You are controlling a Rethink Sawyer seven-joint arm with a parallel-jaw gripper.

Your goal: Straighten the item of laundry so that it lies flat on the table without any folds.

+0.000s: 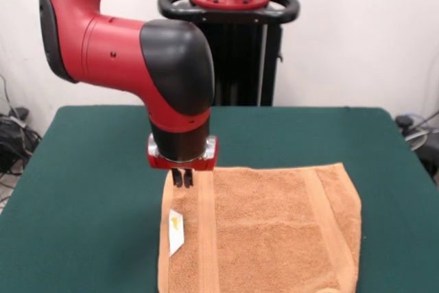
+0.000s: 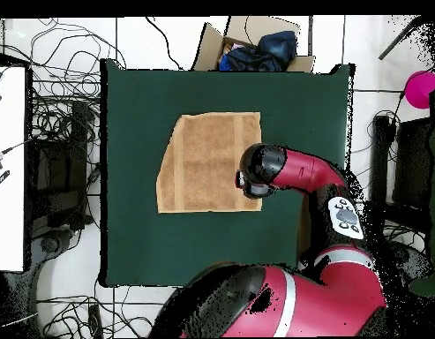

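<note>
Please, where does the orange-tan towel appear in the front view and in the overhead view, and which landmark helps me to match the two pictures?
Front view: the towel lies at lower centre-right on the green table, running off the bottom edge.
Overhead view: the towel lies in the upper middle of the table, left of the arm's wrist.
Shared landmark: the gripper stands at one towel corner, the corner nearest the robot's base in both views.

White wall point(image 1: 357, 32) behind; cables point(image 2: 62, 115) strewn over pale floor point(image 2: 150, 40).
</note>
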